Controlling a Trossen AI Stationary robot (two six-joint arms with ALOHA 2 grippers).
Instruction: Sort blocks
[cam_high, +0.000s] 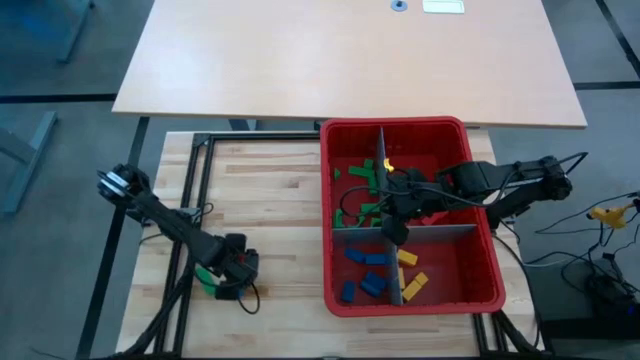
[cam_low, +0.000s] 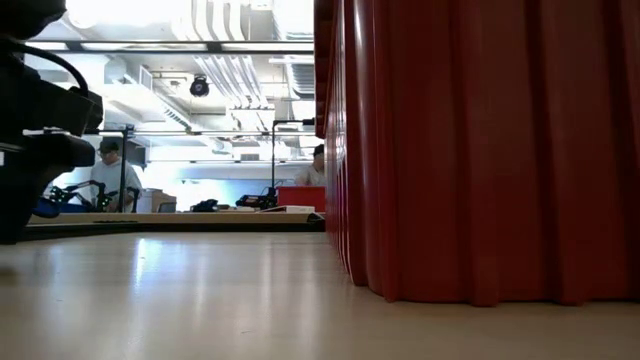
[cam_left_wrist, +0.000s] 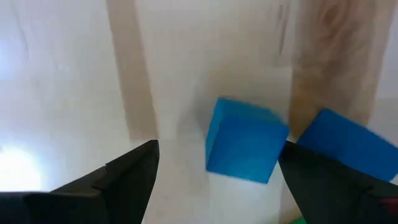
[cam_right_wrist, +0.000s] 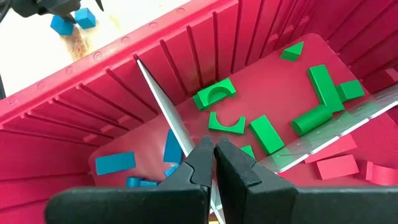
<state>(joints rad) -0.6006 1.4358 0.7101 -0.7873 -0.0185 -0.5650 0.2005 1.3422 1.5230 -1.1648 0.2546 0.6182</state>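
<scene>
1. Closest in on my left wrist camera: the left gripper hangs just over the wooden table, well to the left of the red bin, fingers spread apart and holding nothing.
2. A blue block sits on the wood between those open fingers, and a second blue block lies just beside it, next to one fingertip. I can't tell whether the two touch.
3. From overhead I also see something green at the left gripper, too small for me to name.
4. Moving to the bin: the right gripper is down inside the red bin, fingers clenched together right at the grey divider, and I see nothing gripped between them.
5. Inside the bin, green blocks lie scattered in the compartment on one side of that divider, among them arch shapes, bars and a small wedge.
6. Blue blocks lie in the compartment across the divider from the green ones.
7. Red blocks sit beyond a second divider panel.
8. Overhead, yellow blocks lie in the bin's near right compartment.
</scene>
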